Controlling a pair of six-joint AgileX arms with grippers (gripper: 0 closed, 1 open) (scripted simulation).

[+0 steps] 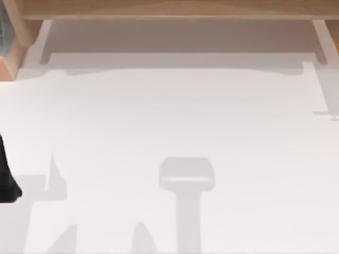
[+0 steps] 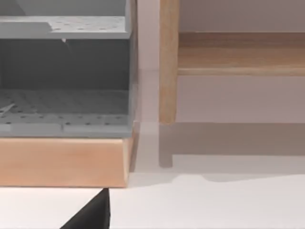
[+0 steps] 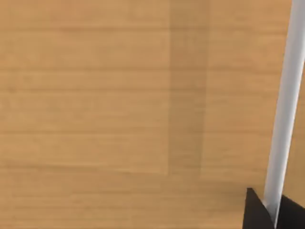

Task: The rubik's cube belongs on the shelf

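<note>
One shelf (image 1: 169,9) spans the table's (image 1: 175,121) far edge; grey perforated rack (image 2: 64,71) stands just left of it. Left arm (image 1: 6,174) parked well short of shelf; finger state indeterminable.

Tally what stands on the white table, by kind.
Shelf, light wood board on pale supports: 1
Grey perforated rack on a wooden base: 1
Total: 2
</note>
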